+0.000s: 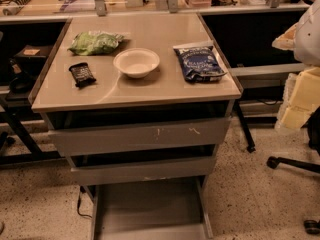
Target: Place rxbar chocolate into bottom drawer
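Observation:
The rxbar chocolate [81,74], a small flat black wrapper with pale print, lies on the left front part of the cabinet top [150,91], left of the bowl. The bottom drawer [150,206] is pulled out open below the two upper drawers, and its flat grey floor shows nothing in it. A white rounded part of what may be my arm [310,31] shows at the right edge, well away from the bar. My gripper is partly in view there.
A white bowl [136,62] sits mid-top, a green bag [95,42] at the back left and a blue bag [200,61] at the right. The two upper drawers [140,136] stand slightly out. My gripper's yellow fingers and chair wheels [280,163] are at the right, and a cluttered desk stands behind.

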Robot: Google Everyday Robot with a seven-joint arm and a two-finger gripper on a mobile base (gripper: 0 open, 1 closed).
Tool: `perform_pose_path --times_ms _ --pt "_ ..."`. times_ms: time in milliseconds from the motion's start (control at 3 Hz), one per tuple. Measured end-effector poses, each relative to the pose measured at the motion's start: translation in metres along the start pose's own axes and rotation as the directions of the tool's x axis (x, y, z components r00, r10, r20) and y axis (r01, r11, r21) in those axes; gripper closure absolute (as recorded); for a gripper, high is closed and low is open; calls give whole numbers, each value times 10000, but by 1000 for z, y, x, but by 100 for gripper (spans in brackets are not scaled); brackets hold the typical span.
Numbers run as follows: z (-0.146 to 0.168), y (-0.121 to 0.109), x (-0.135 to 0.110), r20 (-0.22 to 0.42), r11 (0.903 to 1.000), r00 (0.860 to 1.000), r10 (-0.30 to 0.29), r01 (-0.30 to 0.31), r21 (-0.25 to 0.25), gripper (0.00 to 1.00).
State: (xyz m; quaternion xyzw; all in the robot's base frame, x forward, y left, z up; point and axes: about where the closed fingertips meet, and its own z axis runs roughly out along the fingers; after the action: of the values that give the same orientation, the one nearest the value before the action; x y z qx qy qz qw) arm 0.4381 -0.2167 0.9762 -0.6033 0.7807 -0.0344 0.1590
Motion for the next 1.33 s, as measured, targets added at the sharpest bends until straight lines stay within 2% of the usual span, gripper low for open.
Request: perform_pose_path --times_ms 333,667,1000,1333 --pt "0 0 0 0 10000 10000 0 0 0 0" --pt "0 -5 -9 115 9997 9996 -239 239 17 0" --pt "9 -16 -41 302 9944 9944 -1012 1021 -287 0" --pt "25 -22 -76 469 9812 9831 -1771 1801 -689 0"
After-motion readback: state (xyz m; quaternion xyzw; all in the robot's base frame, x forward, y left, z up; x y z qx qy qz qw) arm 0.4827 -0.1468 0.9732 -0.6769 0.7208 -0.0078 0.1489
